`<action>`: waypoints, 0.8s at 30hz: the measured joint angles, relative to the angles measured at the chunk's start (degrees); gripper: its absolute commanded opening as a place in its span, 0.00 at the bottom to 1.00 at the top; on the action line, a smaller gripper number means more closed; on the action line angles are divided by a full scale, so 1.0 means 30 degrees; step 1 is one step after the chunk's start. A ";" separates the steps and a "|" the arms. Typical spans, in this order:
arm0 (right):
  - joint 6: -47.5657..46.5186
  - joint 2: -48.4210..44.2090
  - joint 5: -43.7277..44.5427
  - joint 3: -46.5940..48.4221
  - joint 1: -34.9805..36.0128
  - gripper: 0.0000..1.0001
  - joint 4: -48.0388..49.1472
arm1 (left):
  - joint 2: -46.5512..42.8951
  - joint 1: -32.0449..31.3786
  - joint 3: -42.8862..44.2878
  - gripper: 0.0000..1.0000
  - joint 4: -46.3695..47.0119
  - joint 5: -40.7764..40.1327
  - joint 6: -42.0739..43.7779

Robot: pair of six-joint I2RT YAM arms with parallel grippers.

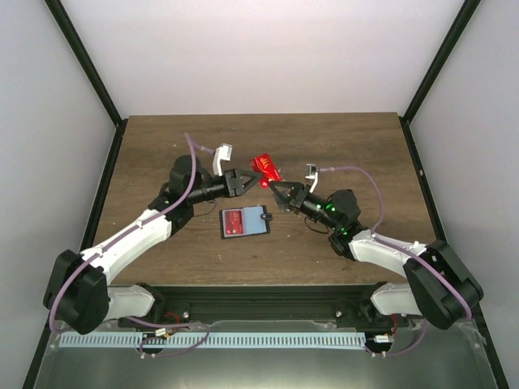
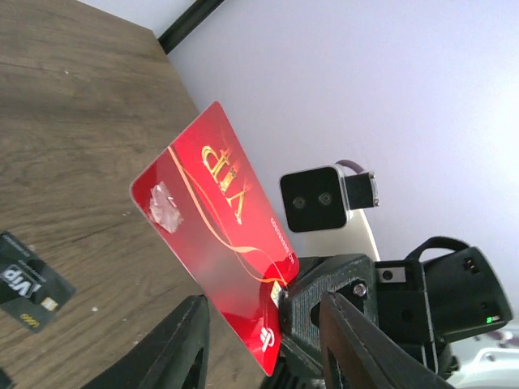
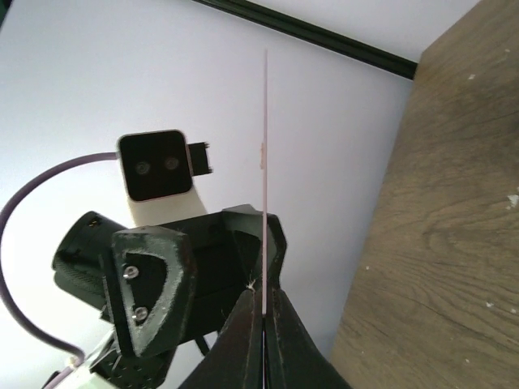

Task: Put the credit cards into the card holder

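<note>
The right gripper is clamped on the raised red card, the left gripper is closing around it, and the holder lies on the table just nearer.

Dark card partly off-frame

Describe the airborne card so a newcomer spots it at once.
At the middle of the wooden table, the left gripper and right gripper meet. The right one holds a red card off the wood. It alone is raised, gold VIP lettering showing; the other red card lies flat at the black card holder.
</note>
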 measured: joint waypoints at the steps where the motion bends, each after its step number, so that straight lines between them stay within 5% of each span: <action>1: 0.0073 0.0015 -0.0073 0.0000 0.0000 0.01 0.0262 | 0.0022 0.0007 0.0000 0.35 0.0255 0.0080 -0.0087; 15: 0.0874 0.0015 -0.0692 -0.0007 -0.0044 0.01 0.1683 | 0.0299 0.0029 -0.0641 0.08 0.2973 0.0525 -0.1756; 21: 0.1042 0.0007 -0.0780 -0.0073 -0.0095 0.01 0.1902 | 0.0481 0.0036 -0.0714 0.04 0.3956 0.0801 -0.2397; 22: 0.1078 0.0015 -0.0787 -0.0131 -0.0095 0.02 0.1996 | 0.0546 0.0036 -0.0729 0.04 0.4124 0.0852 -0.2492; 24: 0.1129 0.0015 -0.0852 -0.0284 -0.0095 0.20 0.2149 | 0.0736 0.0036 -0.0867 0.04 0.4568 0.1013 -0.2718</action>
